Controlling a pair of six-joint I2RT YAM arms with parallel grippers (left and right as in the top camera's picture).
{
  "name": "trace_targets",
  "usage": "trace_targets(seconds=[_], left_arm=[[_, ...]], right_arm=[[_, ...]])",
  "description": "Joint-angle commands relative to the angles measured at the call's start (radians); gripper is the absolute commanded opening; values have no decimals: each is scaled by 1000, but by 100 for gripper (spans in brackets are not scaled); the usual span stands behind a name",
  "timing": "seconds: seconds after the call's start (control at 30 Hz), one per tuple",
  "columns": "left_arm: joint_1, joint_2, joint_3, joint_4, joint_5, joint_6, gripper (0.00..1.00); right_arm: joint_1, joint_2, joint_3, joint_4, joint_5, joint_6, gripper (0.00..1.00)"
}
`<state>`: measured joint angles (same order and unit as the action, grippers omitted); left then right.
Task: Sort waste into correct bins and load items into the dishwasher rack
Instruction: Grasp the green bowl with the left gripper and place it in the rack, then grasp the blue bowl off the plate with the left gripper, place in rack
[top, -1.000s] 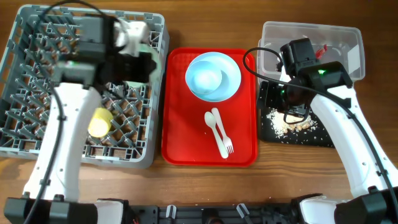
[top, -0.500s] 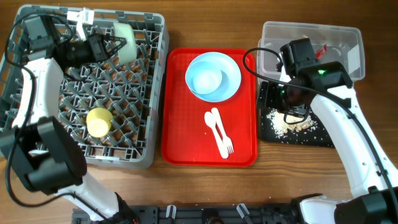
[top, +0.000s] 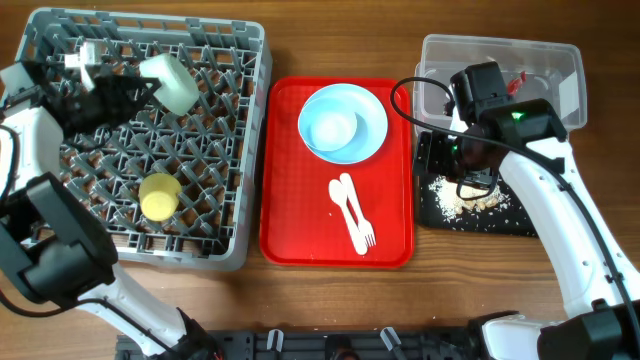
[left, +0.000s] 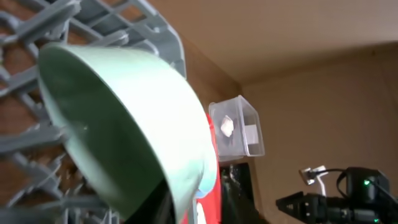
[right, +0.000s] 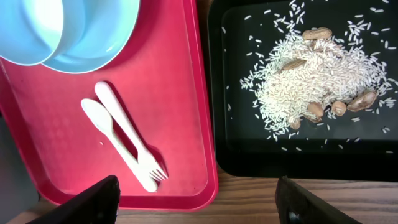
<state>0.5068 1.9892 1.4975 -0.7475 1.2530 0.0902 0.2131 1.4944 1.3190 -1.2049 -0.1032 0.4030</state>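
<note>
My left gripper (top: 125, 90) is opening at the rim of the pale green bowl (top: 170, 82), which is tilted over the far left of the grey dishwasher rack (top: 250, 150); the bowl fills the left wrist view (left: 124, 124). The yellow cup (top: 160, 196) lies in the rack. The pale blue plate (top: 372, 130) with the small blue bowl (top: 332, 125) and the white spoon (top: 340, 192) and fork (top: 358, 222) sit on the red tray (top: 290, 220). My right gripper (right: 199, 205) is open and empty above the black tray (right: 236, 155) holding white rice and nuts.
The clear tub (top: 545, 60) at the far right holds the red wrapper (top: 517, 80) and white tissue (left: 227, 126). The red tray lies between the rack and the black tray (top: 525, 222). Bare wooden table (top: 330, 290) runs along the front.
My left arm has swung left across the rack's far side, carrying the green bowl from near the right corner toward the left. The right arm has not moved.
</note>
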Motion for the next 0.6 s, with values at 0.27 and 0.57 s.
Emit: trace_targets(seconds=[0.27, 0.57], left_arm=[[158, -22, 12, -233, -166, 7, 86], [34, -314, 12, -251, -387, -37, 100]], right_arm=[[2, -15, 8, -1, 14, -11, 81], [-17, -15, 9, -26, 62, 72, 84]])
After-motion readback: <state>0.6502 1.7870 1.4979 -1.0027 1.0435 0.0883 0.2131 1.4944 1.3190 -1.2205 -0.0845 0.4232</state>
